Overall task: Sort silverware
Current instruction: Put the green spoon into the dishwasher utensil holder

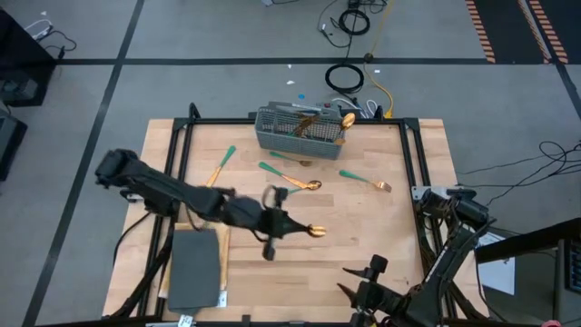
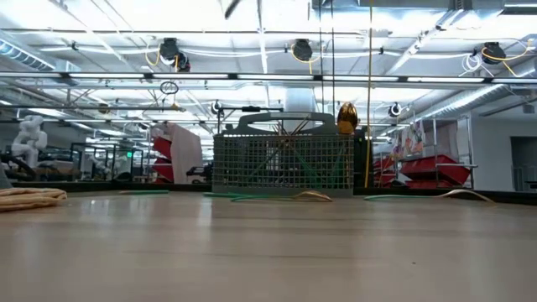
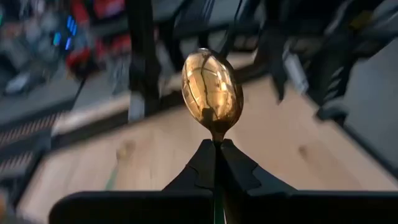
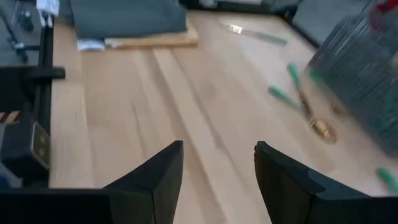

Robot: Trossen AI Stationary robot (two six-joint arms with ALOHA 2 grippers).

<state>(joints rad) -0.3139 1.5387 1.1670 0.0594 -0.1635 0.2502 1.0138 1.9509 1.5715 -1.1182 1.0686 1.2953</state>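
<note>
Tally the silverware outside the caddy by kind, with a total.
Spoons: 2 (held spoon, loose spoon)
fork: 1
knives, as it seems: 2
unclear piece beside the caddy: 1
Total: 6

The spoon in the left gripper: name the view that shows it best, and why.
Left wrist view: the spoon's gold bowl stands large mid-frame, its neck pinched in the shut left gripper. The high view shows it only as a small gold tip. The low and right wrist views miss it.
</note>
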